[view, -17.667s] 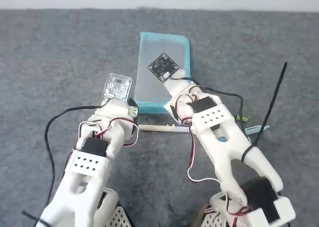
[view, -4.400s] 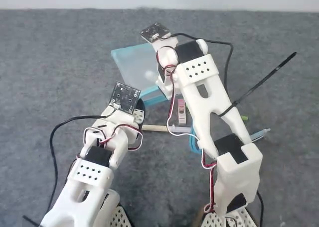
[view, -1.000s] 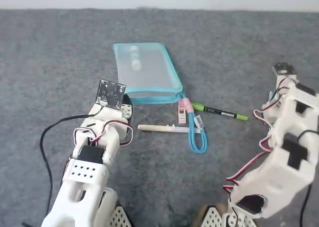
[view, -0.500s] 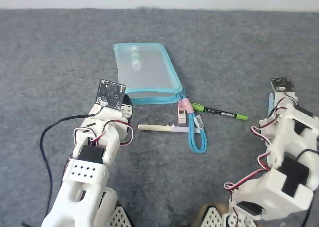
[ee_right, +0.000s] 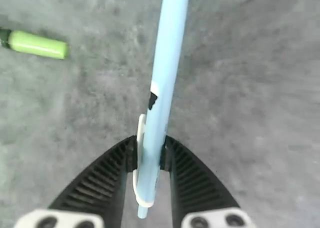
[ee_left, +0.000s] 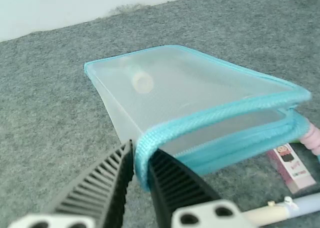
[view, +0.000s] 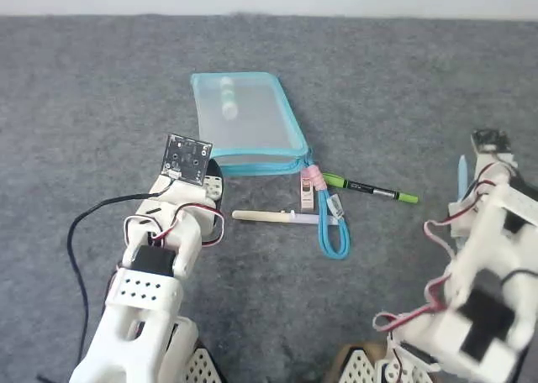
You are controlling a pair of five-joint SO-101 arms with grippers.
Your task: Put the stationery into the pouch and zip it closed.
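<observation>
Our left fingers (ee_left: 105, 180) pinch the pouch (ee_left: 190, 95) rim on the tabletop (view: 101, 81). We can't identify the pale item (ee_left: 141, 82) inside. Our right fingers (ee_right: 105, 180) clamp a blue pen (ee_right: 167, 63), its tip cut off. The eraser (ee_left: 291, 160) label is unreadable.

Items on the grey bench (view: 92, 81), counted by kind.
Arms: two, each with one pincer, i.e. the left pincer (ee_left: 140, 152) and the right pincer (ee_right: 149, 142). Pouches: one clear pouch (view: 245, 124) edged in teal. Pens: three, namely one green-capped pen (view: 370, 189), one cream pen (view: 271, 217) and one light blue pen (ee_right: 167, 63). Strap loops: one blue loop (view: 334, 233). Beads: one pink bead (view: 313, 176). Small blocks: one pink-and-white block (view: 307, 197). Pieces seen through the pouch wall: one pale round piece (view: 228, 97).
</observation>
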